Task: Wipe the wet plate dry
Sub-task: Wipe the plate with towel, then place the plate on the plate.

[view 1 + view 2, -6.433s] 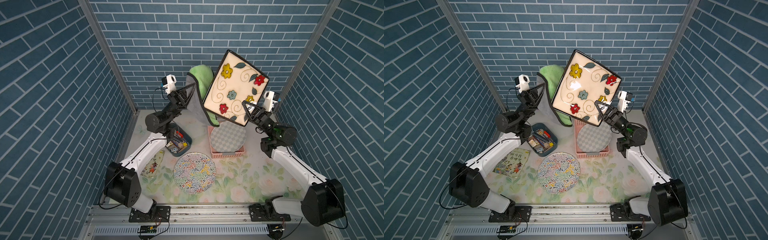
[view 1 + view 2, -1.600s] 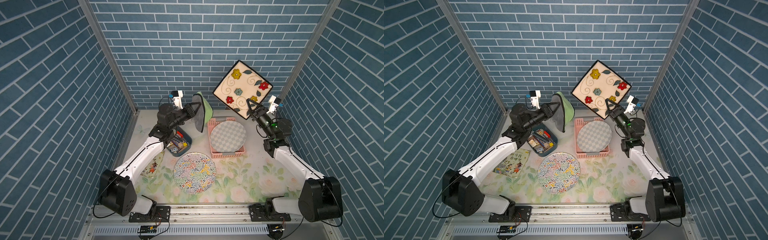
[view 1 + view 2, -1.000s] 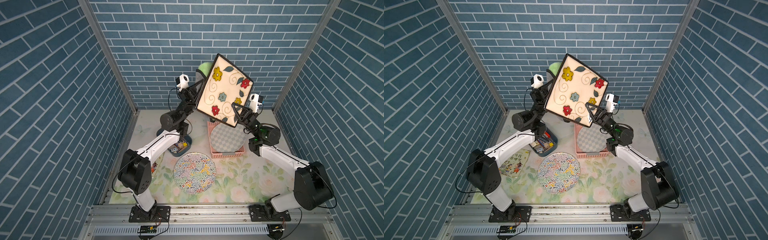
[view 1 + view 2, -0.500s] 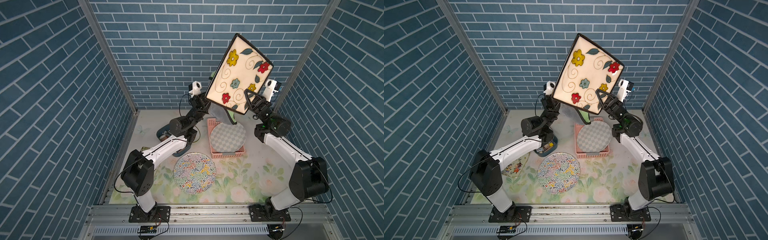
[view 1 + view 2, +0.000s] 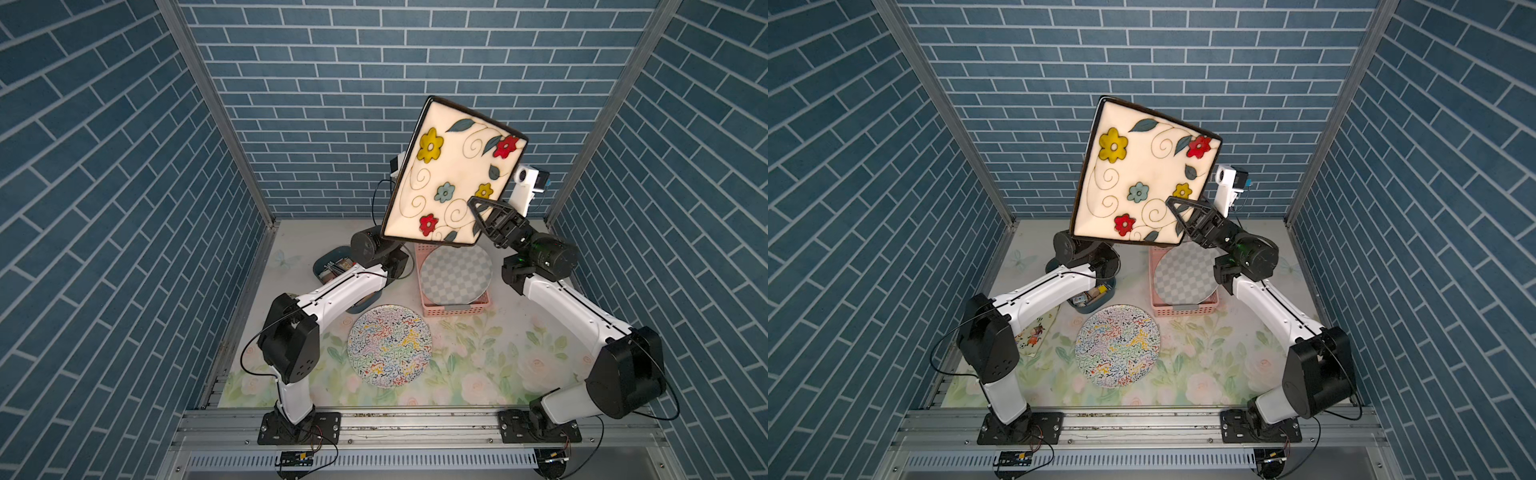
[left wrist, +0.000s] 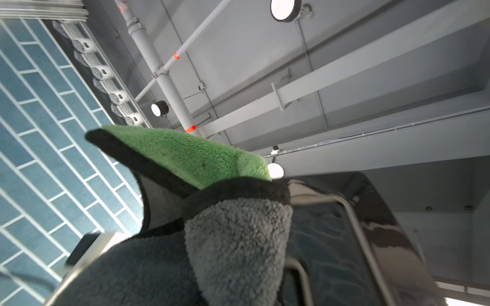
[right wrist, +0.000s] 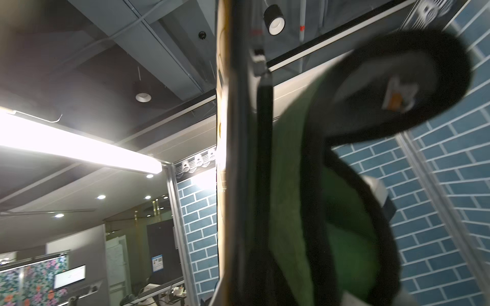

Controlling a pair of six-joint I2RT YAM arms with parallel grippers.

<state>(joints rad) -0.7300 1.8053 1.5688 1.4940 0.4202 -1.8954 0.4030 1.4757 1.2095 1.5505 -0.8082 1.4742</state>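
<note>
Top views evenly bright, sharp; right wrist view motion-blurred, strip light (image 7: 79, 148) glaring.

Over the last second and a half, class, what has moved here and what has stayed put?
The right gripper raised the flowered plate nearer the camera. The left arm carried the cloth up behind it. Both grips held; the round plate and the basket stayed.

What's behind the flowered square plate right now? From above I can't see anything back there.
In both top views the flowered square plate covers whatever is behind it. The wrist views show the green-and-grey cloth close to the plate's dark back. Whether the two touch is unclear.
</note>
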